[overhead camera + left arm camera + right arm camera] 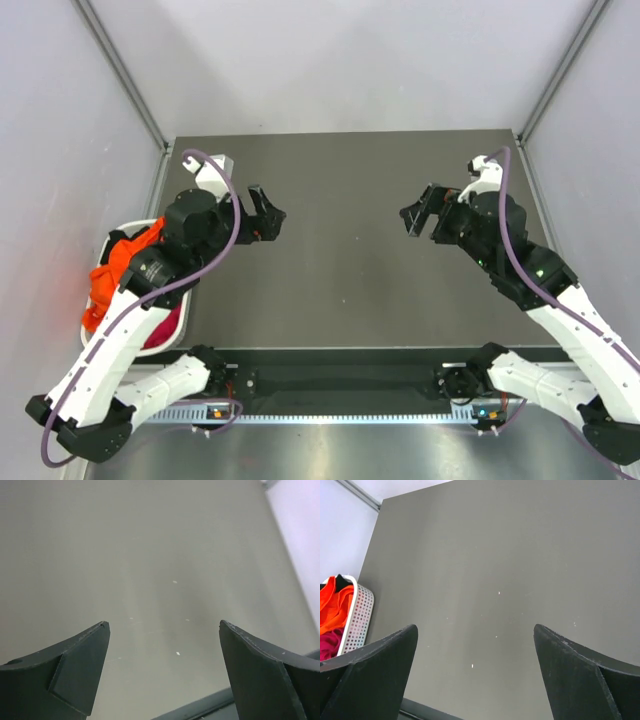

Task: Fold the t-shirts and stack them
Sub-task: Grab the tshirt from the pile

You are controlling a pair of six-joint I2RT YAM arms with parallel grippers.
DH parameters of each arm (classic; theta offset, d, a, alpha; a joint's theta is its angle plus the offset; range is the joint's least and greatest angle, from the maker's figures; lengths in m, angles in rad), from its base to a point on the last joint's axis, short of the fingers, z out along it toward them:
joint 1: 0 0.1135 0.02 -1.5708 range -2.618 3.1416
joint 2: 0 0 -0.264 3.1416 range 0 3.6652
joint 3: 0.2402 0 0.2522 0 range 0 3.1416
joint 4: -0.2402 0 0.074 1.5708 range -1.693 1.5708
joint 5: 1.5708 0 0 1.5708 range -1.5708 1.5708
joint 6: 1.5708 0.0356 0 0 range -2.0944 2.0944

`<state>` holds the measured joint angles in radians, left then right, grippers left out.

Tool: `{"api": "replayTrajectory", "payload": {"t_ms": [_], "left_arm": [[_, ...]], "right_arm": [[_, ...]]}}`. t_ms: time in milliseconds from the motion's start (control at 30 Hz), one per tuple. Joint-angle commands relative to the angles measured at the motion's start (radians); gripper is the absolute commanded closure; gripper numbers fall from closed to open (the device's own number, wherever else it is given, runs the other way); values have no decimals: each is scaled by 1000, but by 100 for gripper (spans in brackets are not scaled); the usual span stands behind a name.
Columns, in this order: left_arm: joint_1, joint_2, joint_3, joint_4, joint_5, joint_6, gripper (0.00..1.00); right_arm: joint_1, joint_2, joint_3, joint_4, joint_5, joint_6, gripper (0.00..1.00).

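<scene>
Well, over on the far left the t-shirts are lying heaped in a white basket [359, 612] that is sitting at the left edge of the dark surface [340, 300]. An orange t-shirt [108, 278] is spilling over the top of the heap, a magenta t-shirt [160, 330] is showing beneath it, and a scrap of black cloth [340, 582] is peeking out at the back. I cannot tell how many more are lying underneath. Nothing is unfolded or stacked yet, so I judge the job is only beginning.

Moving right, the left arm is reaching up past the basket, and its left end effector [265, 213] is hanging above the bare surface with its jaws spread wide and nothing between them. It is pointing toward the middle rather than at the basket, but it is already moving, about to fetch a shirt.

Further right, the right end effector [418, 212] is mirroring it, gaping just as wide, gripping nothing, and facing inward across the gap. The two are hovering well apart, which I take as keeping the middle free as a folding area. My guess is the left arm, being nearer, needs to swing back and pull a shirt out first.
</scene>
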<state>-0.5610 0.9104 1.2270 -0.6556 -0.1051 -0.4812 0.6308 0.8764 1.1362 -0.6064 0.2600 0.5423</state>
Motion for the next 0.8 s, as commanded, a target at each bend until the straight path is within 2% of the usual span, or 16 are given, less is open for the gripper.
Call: {"api": "replayTrajectory", "payload": {"t_ms": [0,133,267,333,367,467,500,767], "left_arm": [[0,10,55,-47,-125,23,5],[-2,36,68,-79,-309,-26,6],[56,137,55,-180,-586,-69,6],[217,171,51,-216,-587,-108,7],[340,171,39,-211,-556,-132,8],[498,163,0,-210,-530,-218,16],[585,163,-10,-216,-524,-240,17],[812,311,-29,-323,-642,-523,19]], "right_arm": [[7,-22,-13,42,-8,11,0],[7,-34,-58,59,-22,22,1],[7,-50,-107,85,-37,16,0],[9,-56,-133,100,-45,2,0],[9,-63,-141,106,-53,-8,0],[7,-82,-176,137,-82,-28,0],[7,-85,-184,151,-85,-31,0],[7,-91,-211,181,-169,-51,0]]}}
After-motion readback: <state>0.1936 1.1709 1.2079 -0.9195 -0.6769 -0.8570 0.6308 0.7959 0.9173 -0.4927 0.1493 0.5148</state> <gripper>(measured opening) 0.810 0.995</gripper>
